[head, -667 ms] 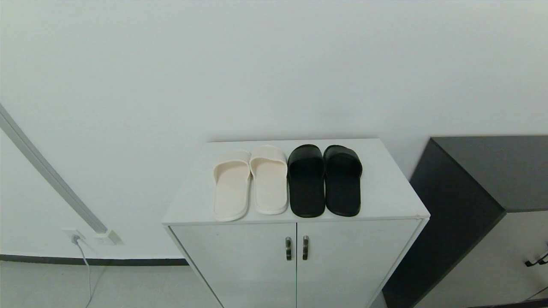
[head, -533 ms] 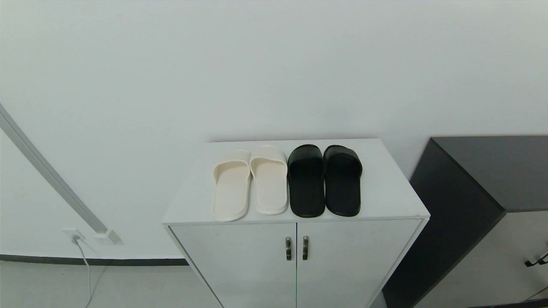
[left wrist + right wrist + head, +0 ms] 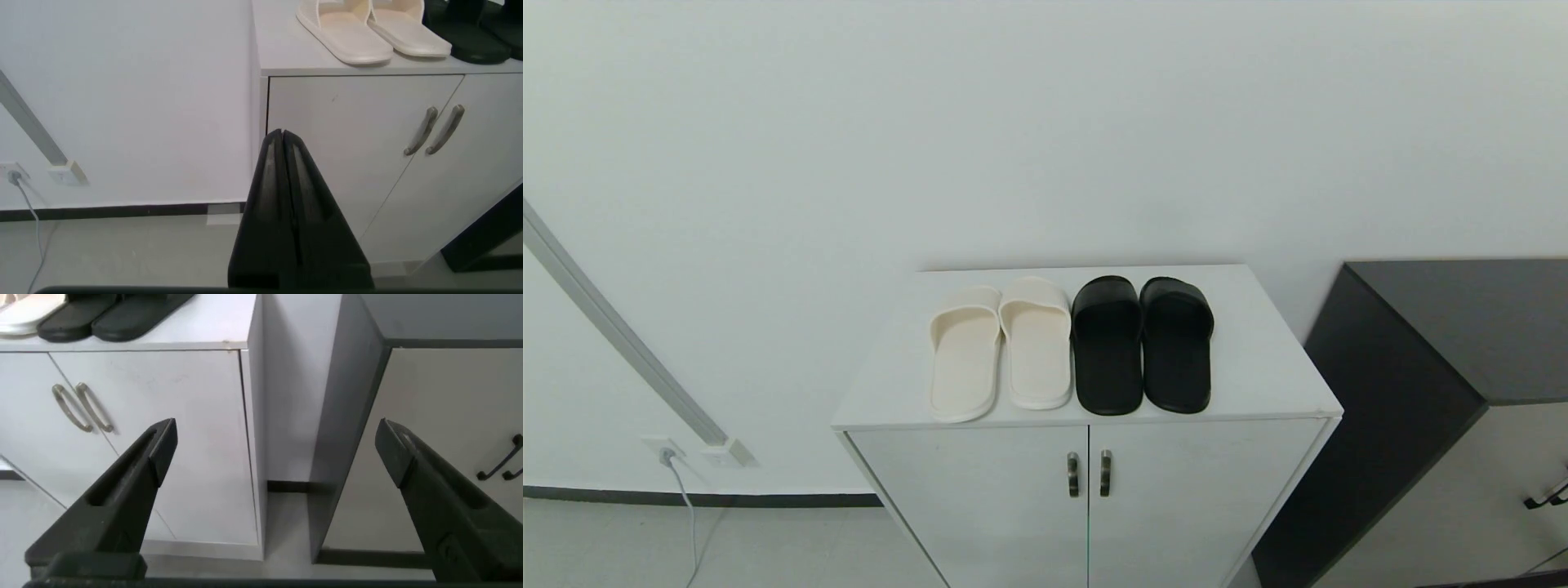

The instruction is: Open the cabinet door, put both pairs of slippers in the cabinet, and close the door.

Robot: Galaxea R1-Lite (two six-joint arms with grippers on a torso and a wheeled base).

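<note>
Left gripper [image 3: 283, 135], jaws pressed together, empty; right gripper [image 3: 278, 433], jaws spread wide, empty; white slippers [image 3: 1001, 351] and black slippers [image 3: 1141, 343] atop the shut cabinet [image 3: 980, 506], above and beyond both jaws.

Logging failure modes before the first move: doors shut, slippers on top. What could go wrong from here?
1. The two door handles sit close together, so the open right pincer might catch both or slip off one.
2. The white slippers and black slippers lie near the front edge of the cabinet top; a jolt while opening could knock them off.
3. The left pincer is shut and must open before any grasp.
</note>
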